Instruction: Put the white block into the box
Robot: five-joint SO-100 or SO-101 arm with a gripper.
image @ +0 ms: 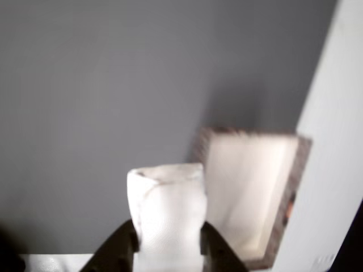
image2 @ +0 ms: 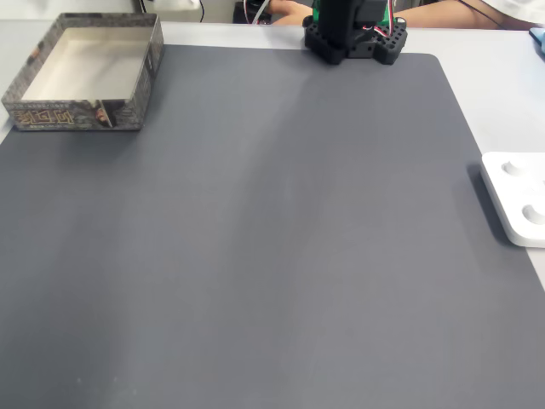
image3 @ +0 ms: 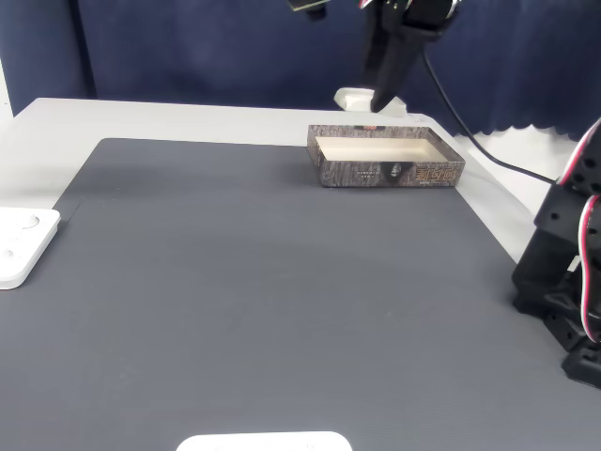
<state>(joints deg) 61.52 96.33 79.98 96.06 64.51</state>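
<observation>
a dark grey mat (image2: 281, 247) covers most of a pale grey table (image3: 188, 120). behind the table, in a fixed view, hangs a dark blue curtain (image3: 188, 52) with a wavy lower edge at the right. the black base of the arm (image2: 353, 38) stands at the far edge of the mat in a fixed view, with red and white wires on it, and a person's arm (image2: 426, 13) lies on the table behind it.

the box (image2: 85, 72) sits at the far left corner of the mat in that fixed view. its inside is pale and its outer walls carry a dark printed pattern with some lettering, too small to read. a flat white device (image2: 518, 198) with round dents lies at the right edge of the mat.

in the other view, which is blurred, the gripper (image: 169, 241) is clamped on the white block (image: 167, 212): two dark fingers (image: 122, 246) press its lower sides and the block stands up between them. the block is held in the air, beside the near left corner of the box as this view shows it, and seems not yet over the opening. in a fixed view the gripper (image3: 380, 105) hangs just above the far wall of the box.
</observation>
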